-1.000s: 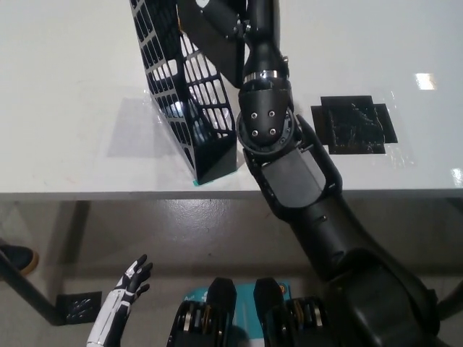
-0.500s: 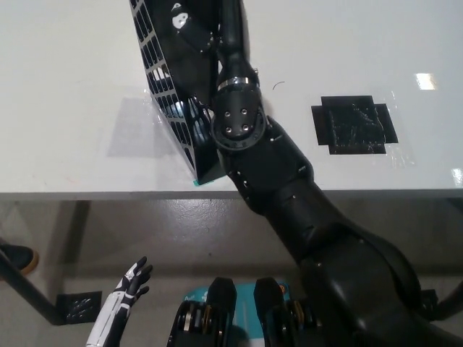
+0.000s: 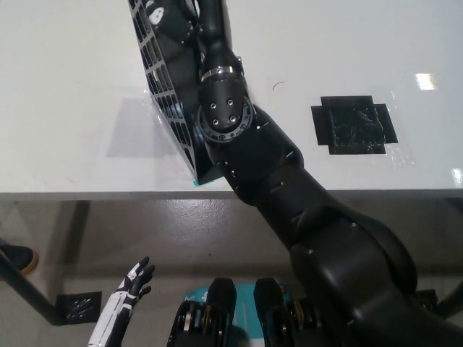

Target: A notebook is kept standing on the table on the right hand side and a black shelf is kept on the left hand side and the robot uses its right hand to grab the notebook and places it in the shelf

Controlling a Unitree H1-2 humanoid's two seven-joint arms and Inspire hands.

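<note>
Black fingers of the left hand (image 3: 123, 300) hang spread and empty at the lower left, below the bench edge, over the grey floor, where a dark shoe tip pokes in at the far left. Above that, the black right arm (image 3: 289, 202) has swung across from the right over the last second, and its wrist now lies over the black shelf (image 3: 163, 108), which stands near the bench's front edge. The right hand (image 3: 170, 18) sits at the shelf's upper end; I cannot tell what its fingers are doing. No notebook shows, so it is probably being slotted in, hidden behind the arm. Further back, the pale bench (image 3: 65, 65) carries a patch of black tape (image 3: 354, 124).
</note>
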